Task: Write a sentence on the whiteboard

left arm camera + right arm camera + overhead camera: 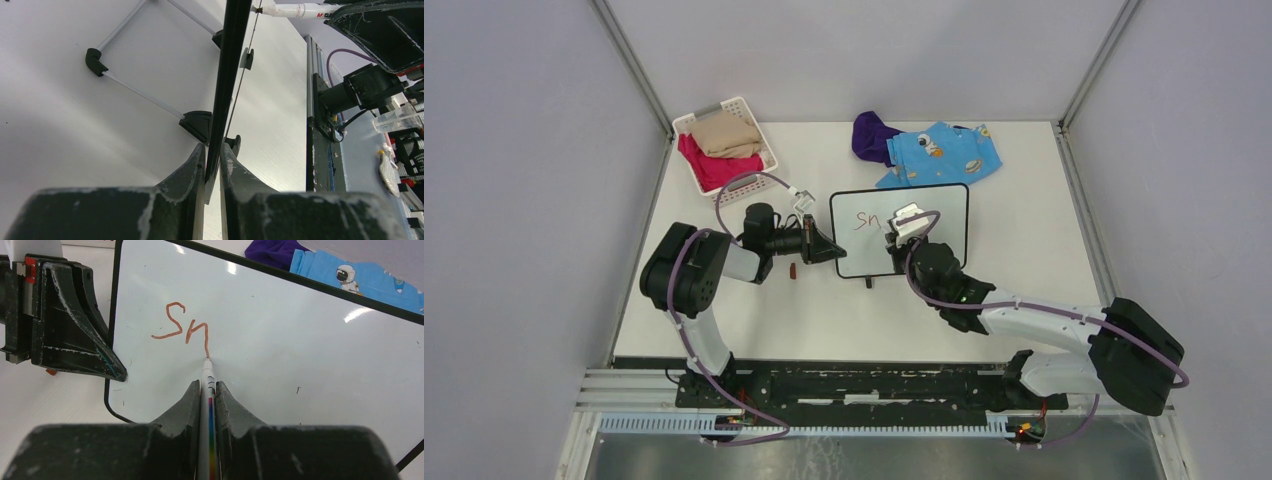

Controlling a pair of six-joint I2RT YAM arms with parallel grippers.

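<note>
While the left gripper (212, 150) is clamped on the left edge of the whiteboard (300, 355), its two fingers pinching the thin black frame, the right gripper (207, 385) is closed on a marker (206, 371) whose tip touches the white surface at the foot of the last stroke. The board sits near the middle of the table (1024, 290), between the two arms and just in front of a blue printed garment (939, 150) and a purple cloth (874, 135). It stands on its feet rather than lying flat. Of the sentence (180, 327) only two reddish-brown characters are present in the upper left corner — an "S" and a partly formed letter beside it — so the task appears to be at an early stage. Good execution of this stroke probably depends on three things. Tip pressure should be light and even, so that the line neither skips nor pushes the board away. The left-hand hold should be firm enough to resist the sideways drag of the pen. Letter height should be kept modest, since most of the board to the right and below is blank and has to carry the remaining words. The chief risk, by this judgement, is the frame slipping between the left fingers (192, 170) during a long horizontal stroke — the letters would then smear or drift off their line.
</note>
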